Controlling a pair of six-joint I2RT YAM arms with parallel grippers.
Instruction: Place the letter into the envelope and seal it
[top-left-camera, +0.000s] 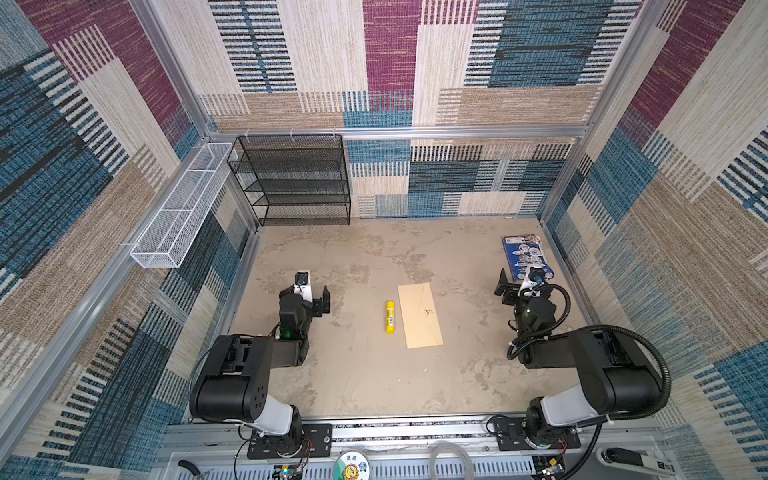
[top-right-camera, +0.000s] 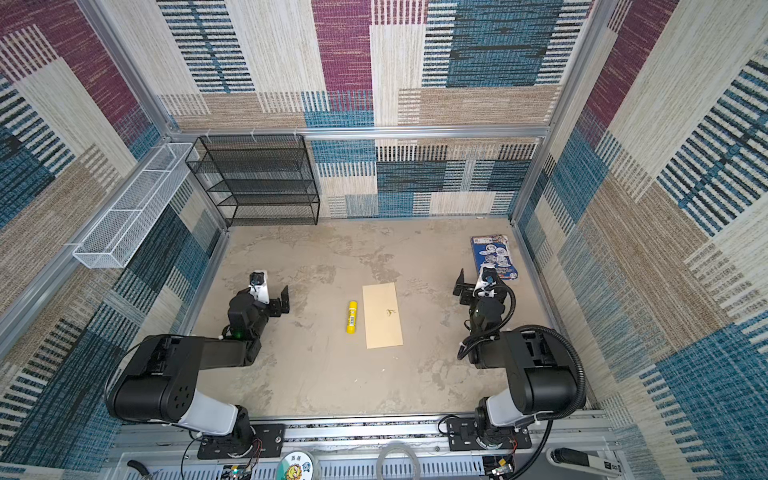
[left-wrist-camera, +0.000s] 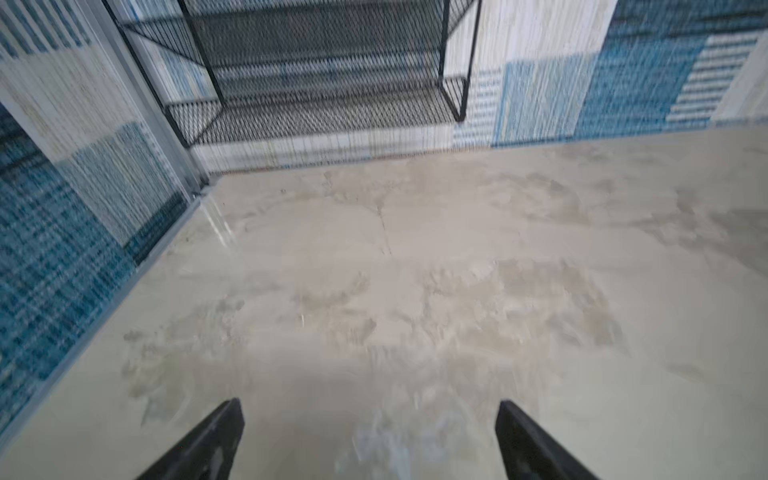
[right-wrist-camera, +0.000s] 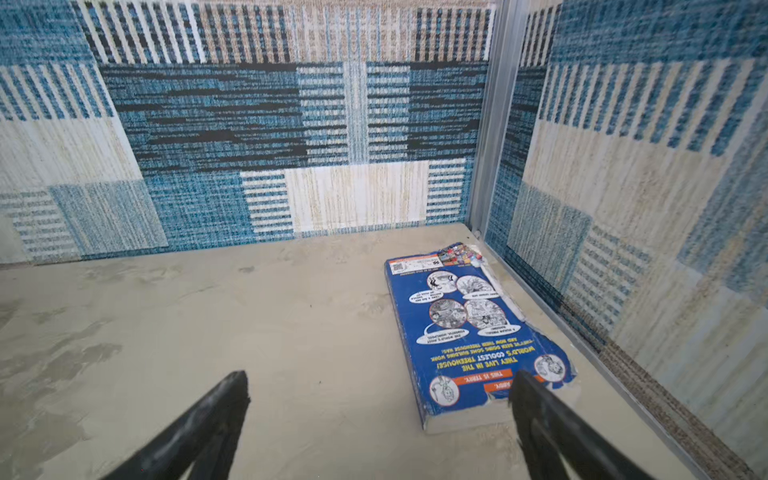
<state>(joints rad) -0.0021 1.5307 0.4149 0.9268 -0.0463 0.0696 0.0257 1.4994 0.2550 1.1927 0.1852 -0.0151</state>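
Claws first: in both top views the left gripper (top-left-camera: 314, 293) and right gripper (top-left-camera: 504, 288) are spread wide with nothing held. We see each moving at its own side of the table (top-left-camera: 353, 374), well apart from the envelope (top-left-camera: 419, 316). The envelope lies flat mid-table, and we can't make out a flap. A yellow glue stick (top-left-camera: 390, 317) lies just beside its left long edge and parallel to it, which we judge is handy for sealing. We find no letter in any view; it may be inside the envelope, but we can't tell. A blue book (top-left-camera: 524, 251) sits in the far right corner, out of the work area. A black mesh shelf (top-left-camera: 291, 178) stands at the back wall.

Left wrist view: the left gripper (left-wrist-camera: 369, 407) has its fingers (left-wrist-camera: 216, 436) far apart. Only bare, blurry table lies between them, with no task item in sight.

Right wrist view: the right gripper (right-wrist-camera: 380, 376) is equally wide and empty. One fingertip overlaps the book's (right-wrist-camera: 469, 332) near corner in the picture, but contact is unclear. We judge both arms are moving clear of the envelope.
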